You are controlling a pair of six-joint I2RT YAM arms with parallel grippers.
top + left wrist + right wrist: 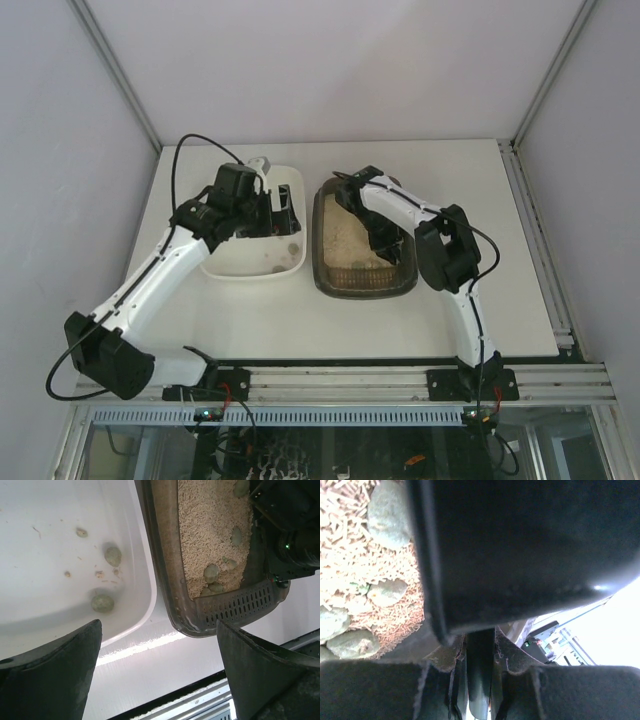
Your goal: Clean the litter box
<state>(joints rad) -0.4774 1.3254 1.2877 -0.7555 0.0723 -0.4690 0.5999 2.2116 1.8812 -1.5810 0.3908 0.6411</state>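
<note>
The litter box (324, 262) is a dark rounded tray with beige litter, right of centre. In the left wrist view its rim (162, 555) encloses litter with several grey-green clumps (211, 572). My right gripper (386, 238) reaches into the box and is shut on the handle of the black scoop (480, 680). A built-in slotted panel (240, 604) lies at the box's near end. In the right wrist view the scoop's dark body fills the top and clumps (387, 592) lie on the litter at left. My left gripper (283, 210) hovers open and empty over the white tray (228, 268).
The white tray (145, 595) sits just left of the litter box, nearly touching it, and holds a few clumps (102, 602) and crumbs. The table's near edge with its metal rail (340, 380) runs in front. Walls enclose the table on three sides.
</note>
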